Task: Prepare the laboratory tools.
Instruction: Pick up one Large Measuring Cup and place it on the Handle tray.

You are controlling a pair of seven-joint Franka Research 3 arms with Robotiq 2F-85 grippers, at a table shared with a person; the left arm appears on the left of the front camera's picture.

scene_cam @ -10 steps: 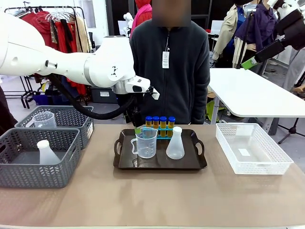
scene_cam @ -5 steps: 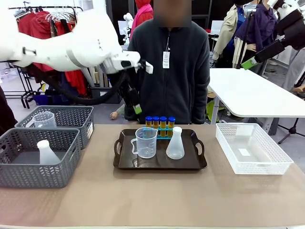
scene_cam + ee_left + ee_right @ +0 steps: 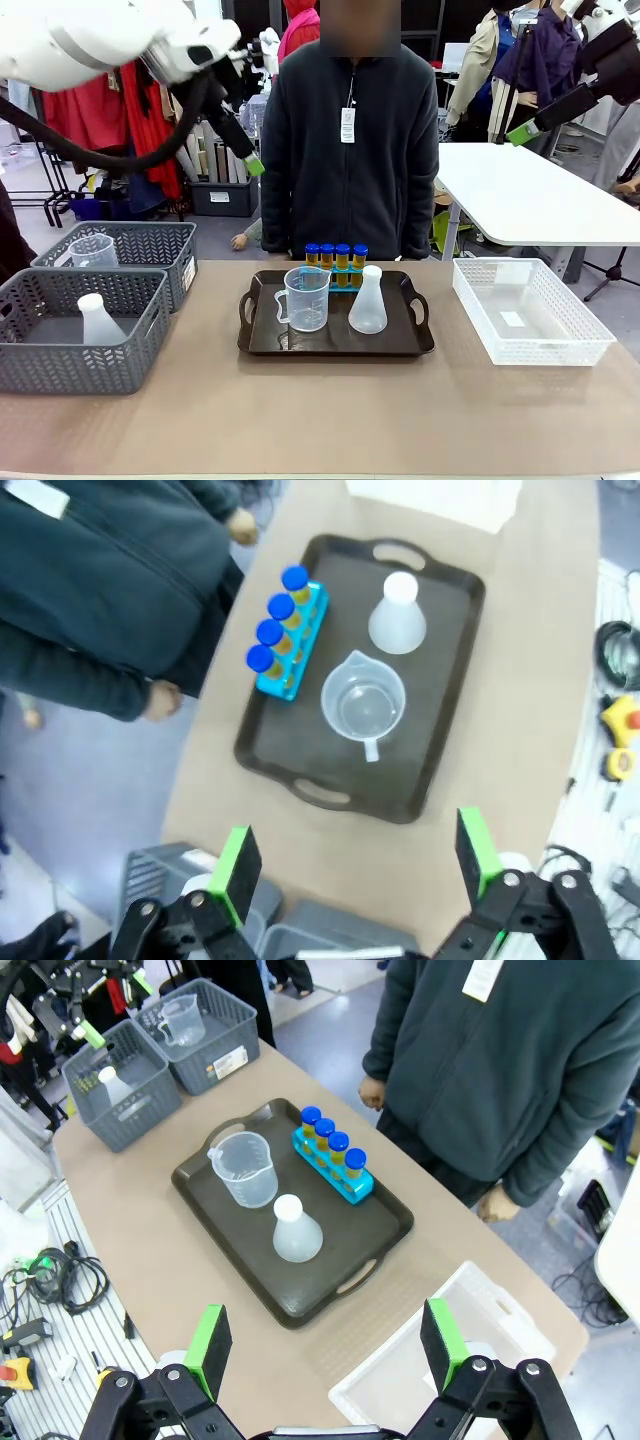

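A dark tray (image 3: 336,343) sits mid-table on the tan cloth, just in front of the person (image 3: 350,140) standing at the far side. On it, the clear handled measuring beaker (image 3: 305,298) stands at the left and the translucent white conical flask (image 3: 367,301) at the right, close beside each other but apart. Behind them, along the tray's far edge, four blue-capped tubes of amber liquid (image 3: 335,260) stand upright in a blue rack (image 3: 291,647).

The left gripper (image 3: 243,140) hangs high above the table's far-left part, well clear of the tray, its green-padded fingers spread wide with nothing between them; its own wrist view (image 3: 355,858) looks down on the tray. The right gripper (image 3: 326,1345) is raised over the table's right side, fingers also spread wide and empty.

At the left stand two grey baskets (image 3: 60,370), the near one holding another white flask (image 3: 98,320), the far one another beaker (image 3: 93,250). A white basket (image 3: 527,313) sits at the right.
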